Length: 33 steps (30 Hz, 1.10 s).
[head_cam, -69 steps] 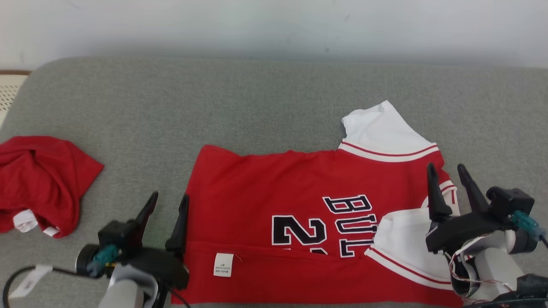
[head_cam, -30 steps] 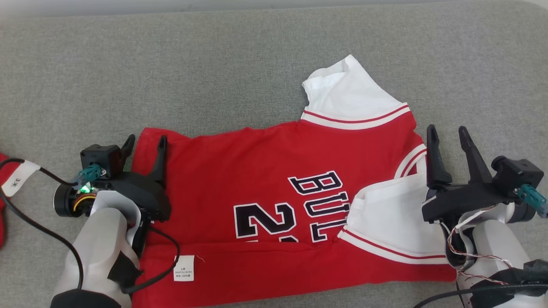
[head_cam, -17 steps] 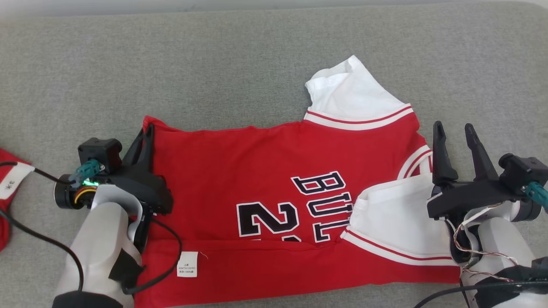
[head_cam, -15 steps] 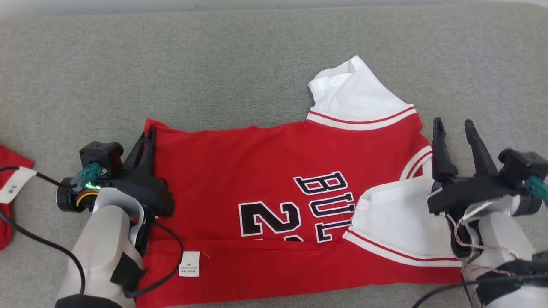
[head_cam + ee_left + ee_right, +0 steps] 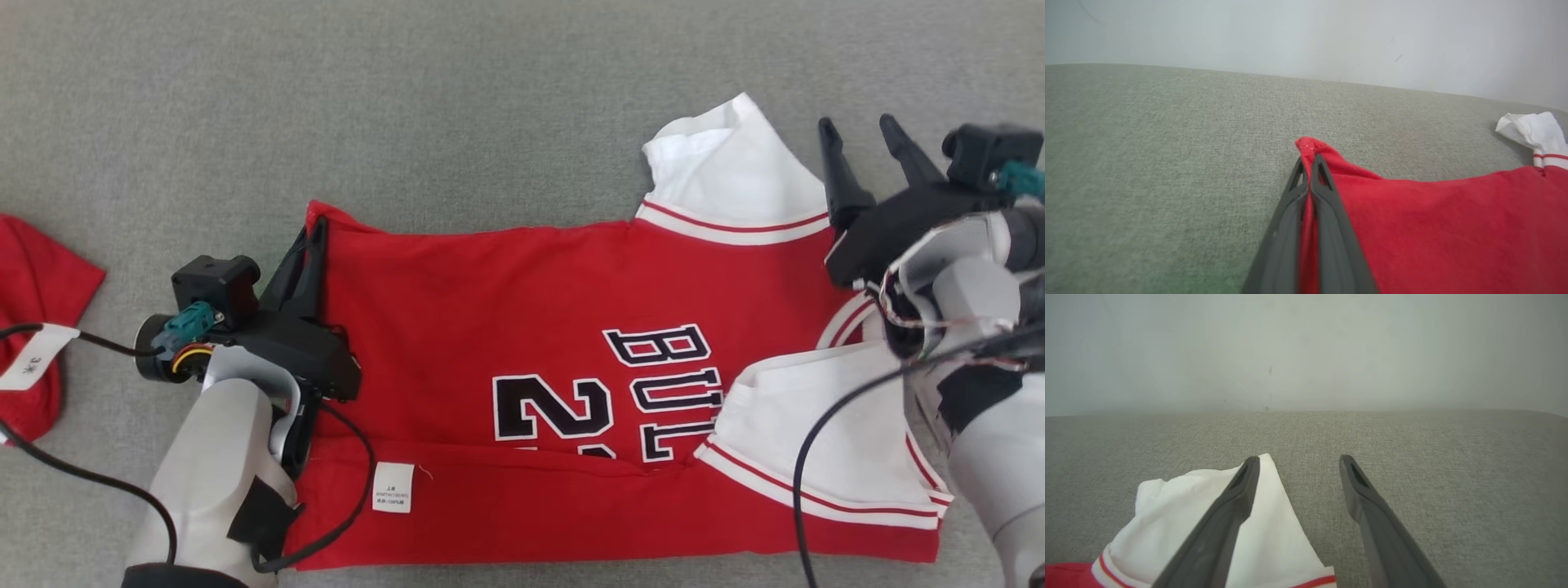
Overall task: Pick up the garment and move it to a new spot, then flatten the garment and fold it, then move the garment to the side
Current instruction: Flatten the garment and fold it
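A red jersey-style garment [image 5: 522, 302] with white sleeves and dark lettering lies spread on the grey cushion [image 5: 408, 106], its near hem folded up over the front. My left gripper [image 5: 312, 233] is shut on the garment's far left corner [image 5: 1310, 149], which is pinched between the two fingers. My right gripper [image 5: 859, 135] stands open at the far right, just beside the upper white sleeve [image 5: 727, 167]. In the right wrist view its left finger [image 5: 1237, 494] overlaps the white sleeve [image 5: 1167, 510], and bare grey cushion lies between the fingers.
A second red garment [image 5: 37, 302] lies bunched at the left edge, with a white tag [image 5: 33, 359] on a black cable crossing it. A pale wall [image 5: 1306, 36] rises behind the cushion. Bare grey fabric stretches across the far side.
My left gripper closed on the garment's far left corner. My right gripper moved forward from beside the lower sleeve to beside the upper white sleeve, still open. The head camera shifted too.
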Tool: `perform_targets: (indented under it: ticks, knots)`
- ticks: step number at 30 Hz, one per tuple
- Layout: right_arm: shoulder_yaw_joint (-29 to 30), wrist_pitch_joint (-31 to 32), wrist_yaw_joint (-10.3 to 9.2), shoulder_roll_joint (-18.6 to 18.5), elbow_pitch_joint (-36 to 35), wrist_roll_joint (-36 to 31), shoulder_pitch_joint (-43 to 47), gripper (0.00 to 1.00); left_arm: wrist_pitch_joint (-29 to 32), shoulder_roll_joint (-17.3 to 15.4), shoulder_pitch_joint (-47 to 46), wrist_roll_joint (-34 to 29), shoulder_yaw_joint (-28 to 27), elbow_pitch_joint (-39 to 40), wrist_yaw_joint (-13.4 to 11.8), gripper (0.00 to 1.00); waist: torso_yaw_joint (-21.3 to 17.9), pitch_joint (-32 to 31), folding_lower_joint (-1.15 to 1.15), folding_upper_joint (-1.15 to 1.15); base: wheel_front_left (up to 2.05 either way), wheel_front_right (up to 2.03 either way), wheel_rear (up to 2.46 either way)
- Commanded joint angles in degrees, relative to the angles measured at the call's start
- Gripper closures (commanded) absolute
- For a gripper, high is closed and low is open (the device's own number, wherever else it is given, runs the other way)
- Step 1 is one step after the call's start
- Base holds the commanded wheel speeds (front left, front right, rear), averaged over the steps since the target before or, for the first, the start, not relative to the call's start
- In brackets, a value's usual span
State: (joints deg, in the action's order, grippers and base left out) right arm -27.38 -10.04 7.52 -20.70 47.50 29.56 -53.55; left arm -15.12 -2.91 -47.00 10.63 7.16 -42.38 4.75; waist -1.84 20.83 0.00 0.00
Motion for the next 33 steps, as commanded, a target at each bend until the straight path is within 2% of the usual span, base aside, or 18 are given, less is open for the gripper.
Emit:
perform_targets:
  ticks: [1,8,19,23,24,25,26,27,33]
  knots:
    - [-1.36,0.7,-0.07,-0.52,1.3,0.75,-1.86,0.0,-0.05,-0.06,0.52,0.98,1.01,0.59,-0.45,1.0,1.34,1.56,0.0,0.0,0.0,0.0,0.0]
    - [-8.53,4.03,-0.08,-2.29,6.56,2.66,-10.22,0.0,-0.05,-0.03,-1.4,4.92,6.27,3.26,-2.38,1.0,3.62,5.15,0.0,0.0,0.0,0.0,0.0]
    - [-16.05,12.14,-0.07,-3.69,11.67,7.64,-16.51,0.0,0.0,-0.21,-2.61,7.96,10.99,4.56,-4.11,1.0,5.9,7.85,0.0,0.0,0.0,0.0,0.0]
    - [-18.73,13.23,-0.07,-4.04,12.8,9.85,-17.19,0.0,0.0,-0.26,-2.83,8.77,12.15,5.12,-4.61,1.0,6.32,8.47,0.0,0.0,0.0,0.0,0.0]
    - [-19.23,13.12,-0.08,-4.1,13.07,10.14,-17.36,0.14,0.0,-0.26,-2.86,8.95,12.38,5.21,-4.72,1.0,6.4,8.5,0.0,0.0,0.0,0.0,0.0]
    - [-19.76,13.16,-0.08,-4.22,13.38,10.48,-17.56,0.37,0.0,-0.27,-2.87,9.1,12.57,5.3,-4.82,1.0,6.47,8.53,0.0,0.0,0.0,0.0,0.0]
    - [-20.29,13.16,-0.08,-4.35,13.62,10.71,-17.67,0.76,0.0,-0.28,-2.88,9.21,12.73,5.37,-4.89,1.0,6.52,8.56,0.0,0.0,0.0,0.0,0.0]
    - [-20.58,12.87,-0.08,-4.46,13.78,11.16,-17.71,0.99,0.0,-0.28,-2.89,9.26,12.85,5.41,-5.01,1.0,6.54,8.56,0.0,0.0,0.0,0.0,0.0]
    - [-22.02,9.36,-0.08,-5.16,14.19,13.34,-17.78,1.0,0.0,-0.26,-2.21,9.48,12.76,5.34,-5.31,1.0,6.22,7.88,0.0,0.0,0.0,0.0,0.0]
